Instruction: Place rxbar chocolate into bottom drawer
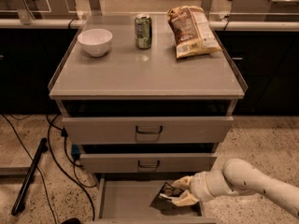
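While the bottom drawer [122,203] sits pulled out toward the near edge, a shallow grey metal tray with a flat, smooth floor, the gripper [181,193] hangs just over its right half. Its two pale tan fingers [186,199] are pinched onto the rxbar chocolate [167,191], a small flat dark wrapper with pale lettering. It's held tilted above the tray with a dark shadow under it, and I can't tell if it touches the floor. The smooth, rounded white arm [252,183] comes in from the right.

Above that, the two upper drawers [187,129] are grey sheet metal with dark loop handles. On the matte grey cabinet top [145,76] there's a round white bowl [95,41] far left, a green can [143,31] beside it, and a crinkled brown-and-yellow chip bag [192,31] far right. Black cables [56,157] trail over the speckled ground on the left.
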### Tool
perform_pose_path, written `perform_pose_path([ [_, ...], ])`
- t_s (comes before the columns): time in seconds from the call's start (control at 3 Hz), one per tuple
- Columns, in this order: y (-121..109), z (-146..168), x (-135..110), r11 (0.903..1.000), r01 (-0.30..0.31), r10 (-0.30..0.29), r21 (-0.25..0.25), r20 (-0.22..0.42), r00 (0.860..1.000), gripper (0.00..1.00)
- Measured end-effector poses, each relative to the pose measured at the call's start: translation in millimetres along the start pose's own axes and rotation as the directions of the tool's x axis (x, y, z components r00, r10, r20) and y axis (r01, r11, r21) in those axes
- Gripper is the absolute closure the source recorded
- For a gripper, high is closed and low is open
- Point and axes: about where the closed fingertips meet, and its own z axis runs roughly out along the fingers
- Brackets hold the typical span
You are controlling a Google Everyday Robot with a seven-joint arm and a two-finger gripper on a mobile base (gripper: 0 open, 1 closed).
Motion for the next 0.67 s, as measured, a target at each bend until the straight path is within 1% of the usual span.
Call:
perform_pose_path([
  [0.33, -16, 62, 34, 0.9974, 0.072, -0.072, 0.006, 0.042, 0.997, 1.0],
  [0.67, -15, 124, 53, 0.9946, 0.1, -0.096, -0.031, 0.1, 0.99, 1.0],
])
